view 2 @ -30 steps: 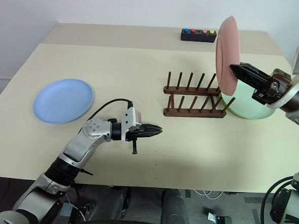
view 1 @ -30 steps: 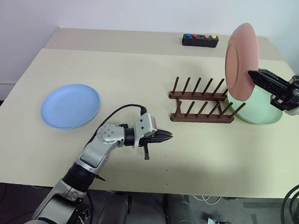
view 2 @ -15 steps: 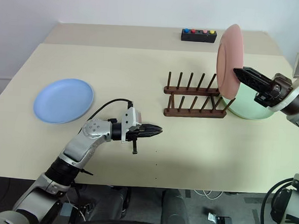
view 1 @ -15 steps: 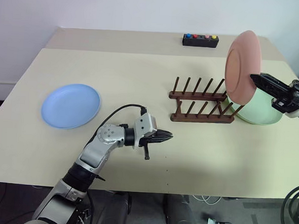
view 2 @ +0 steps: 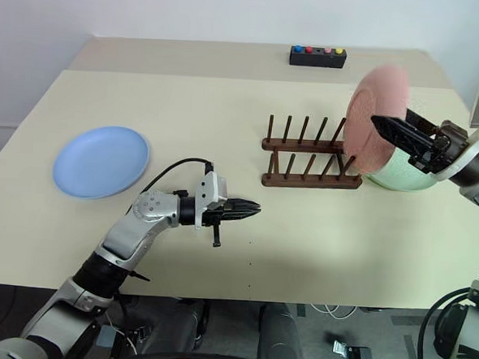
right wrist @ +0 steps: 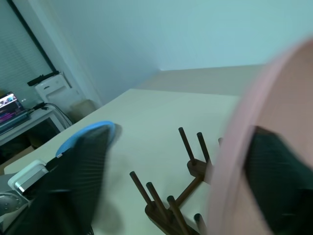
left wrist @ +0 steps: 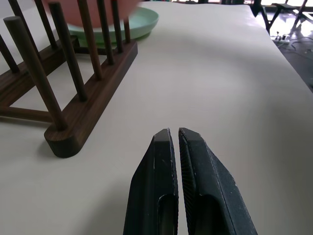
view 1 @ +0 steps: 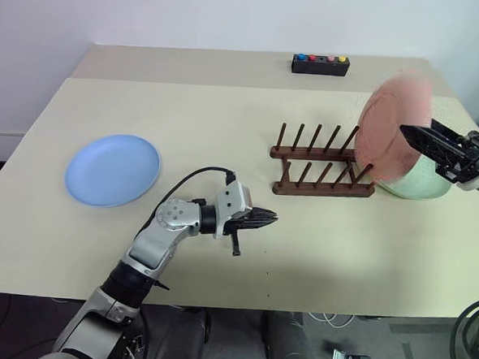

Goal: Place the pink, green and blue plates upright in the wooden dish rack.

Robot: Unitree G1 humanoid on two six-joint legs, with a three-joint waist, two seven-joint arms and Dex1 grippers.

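Note:
The pink plate (view 1: 389, 123) is a motion-blurred disc standing on edge at the right end of the wooden dish rack (view 1: 322, 164), low among its last pegs. My right gripper (view 1: 407, 133) is at the plate's right face and open; in the right wrist view its fingers (right wrist: 78, 181) stand wide apart with the pink rim (right wrist: 230, 161) between them. The green plate (view 1: 425, 184) lies flat beside the rack's right end. Far left, the blue plate (view 1: 112, 169) lies flat on the table. My left gripper (view 1: 265, 220) is shut and empty, hovering in front of the rack.
A small black box with coloured buttons (view 1: 320, 64) sits at the back of the table (view 1: 227, 114). The left arm's black cable loops above its wrist. The table's right edge runs close behind the green plate.
My right gripper has opened and the pink plate has dropped lower into the rack's right end, now blurred in motion. The left arm has not moved.

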